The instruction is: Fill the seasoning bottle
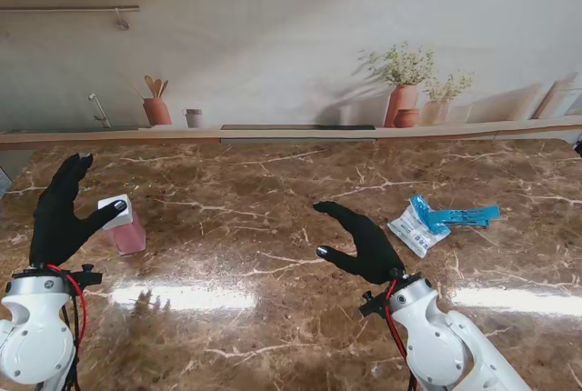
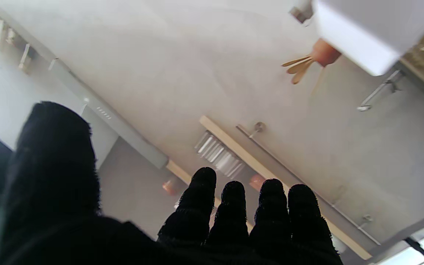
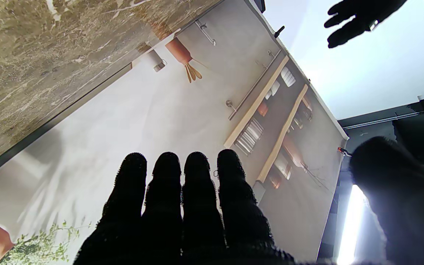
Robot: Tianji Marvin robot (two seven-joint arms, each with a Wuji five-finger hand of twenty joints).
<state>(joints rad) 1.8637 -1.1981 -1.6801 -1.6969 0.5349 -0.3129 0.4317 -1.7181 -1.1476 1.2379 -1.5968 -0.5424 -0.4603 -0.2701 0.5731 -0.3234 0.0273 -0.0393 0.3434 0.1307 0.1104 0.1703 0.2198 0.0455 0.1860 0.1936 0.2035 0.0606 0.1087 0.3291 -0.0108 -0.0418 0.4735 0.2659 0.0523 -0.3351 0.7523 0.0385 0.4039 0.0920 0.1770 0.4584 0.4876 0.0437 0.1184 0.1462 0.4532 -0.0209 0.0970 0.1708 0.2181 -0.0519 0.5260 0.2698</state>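
Brown marble counter [image 1: 273,255] carries a pink seasoning bottle [image 1: 125,226] with a white cap, standing upright on the left side. The left robot hand [image 1: 62,214], in a black glove, is raised beside it with fingers straight and thumb spread out toward the cap; whether the thumb tip touches the cap I cannot tell. It holds nothing. The right robot hand [image 1: 361,241] hovers near the middle of the counter, well apart from the bottle, fingers together, thumb splayed, also holding nothing. Just to its right lies a blue-and-white refill packet [image 1: 435,222], flat on the counter.
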